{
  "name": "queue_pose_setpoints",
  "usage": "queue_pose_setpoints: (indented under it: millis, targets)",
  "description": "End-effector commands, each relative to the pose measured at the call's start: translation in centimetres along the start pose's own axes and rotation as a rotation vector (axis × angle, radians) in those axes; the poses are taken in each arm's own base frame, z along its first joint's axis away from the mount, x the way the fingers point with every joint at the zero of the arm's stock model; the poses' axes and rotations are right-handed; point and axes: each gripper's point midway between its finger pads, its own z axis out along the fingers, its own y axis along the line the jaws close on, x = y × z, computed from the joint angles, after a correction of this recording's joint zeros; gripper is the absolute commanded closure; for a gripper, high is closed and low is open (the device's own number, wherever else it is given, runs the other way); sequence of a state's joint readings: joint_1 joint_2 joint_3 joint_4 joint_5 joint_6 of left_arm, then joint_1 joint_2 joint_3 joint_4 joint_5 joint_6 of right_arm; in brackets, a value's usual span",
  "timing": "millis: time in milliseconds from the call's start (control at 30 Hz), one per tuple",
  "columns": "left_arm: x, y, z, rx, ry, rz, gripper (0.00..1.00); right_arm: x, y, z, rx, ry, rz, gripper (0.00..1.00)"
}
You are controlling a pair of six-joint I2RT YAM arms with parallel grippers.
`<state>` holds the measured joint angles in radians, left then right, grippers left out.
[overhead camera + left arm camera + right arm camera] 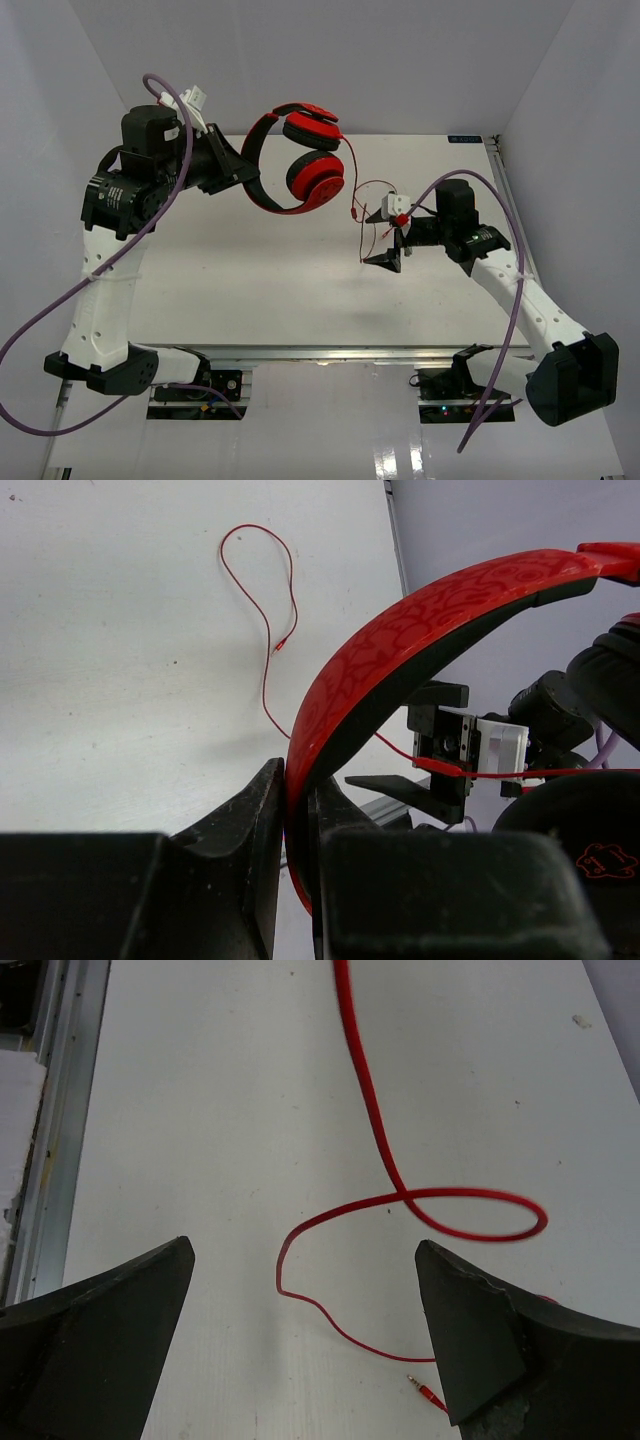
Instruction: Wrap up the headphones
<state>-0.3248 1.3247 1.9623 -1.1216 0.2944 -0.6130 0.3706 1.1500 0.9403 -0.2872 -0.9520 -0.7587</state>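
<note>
The red headphones hang in the air above the table's far left. My left gripper is shut on their red headband, which passes between my fingers in the left wrist view. The thin red cord runs down from the earcups to the table and loops there. Its plug lies on the table. My right gripper is open and empty, held well above the table, by the hanging cord.
The white table has a metal rail along one edge. Purple arm cables trail from both arms. Grey walls close in the back and sides.
</note>
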Motion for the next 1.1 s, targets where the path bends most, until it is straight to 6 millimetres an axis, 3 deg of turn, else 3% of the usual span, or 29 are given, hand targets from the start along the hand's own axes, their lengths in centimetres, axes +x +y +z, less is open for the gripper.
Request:
queue_pose_setpoints:
  millis: [0, 133, 300, 367, 567, 667, 833, 1000, 1067]
  targets:
    - [-0.9, -2.4, -1.9, 0.095, -0.061, 0.008, 1.0, -0.8, -1.7, 1.0, 0.071, -0.036, 0.142, 0.03]
    - [-0.8, -2.9, -2.2, 0.119, -0.057, 0.002, 1.0, -1.3, -1.7, 3.5, 0.014, -0.075, 0.298, 0.0]
    - [-0.7, -3.3, -2.4, 0.137, -0.055, -0.008, 1.0, -1.6, -3.0, 5.0, 0.029, -0.114, 0.429, 0.15]
    - [-0.7, -3.4, -2.6, 0.144, -0.057, -0.01, 1.0, -0.9, -3.4, 5.3, 0.043, -0.099, 0.434, 0.23]
    - [-1.8, -3.6, -1.9, 0.145, -0.087, -0.02, 1.0, 0.9, -3.2, 5.4, 0.054, -0.068, 0.413, 0.79]
    - [-3.0, -3.6, -0.6, 0.143, -0.118, -0.039, 1.0, 1.0, -3.0, 4.5, 0.062, -0.063, 0.401, 0.91]
    - [-4.9, -2.2, 2.2, 0.081, -0.168, -0.09, 1.0, 1.3, -1.4, 2.5, 0.073, 0.013, 0.287, 0.92]
    - [-8.4, 0.1, 3.6, 0.069, -0.229, -0.159, 1.0, 6.5, 1.9, -0.8, 0.063, 0.29, 0.159, 0.92]
    - [-9.2, 0.7, 4.3, 0.069, -0.242, -0.173, 1.0, 7.1, 2.0, -1.9, 0.069, 0.344, 0.039, 0.92]
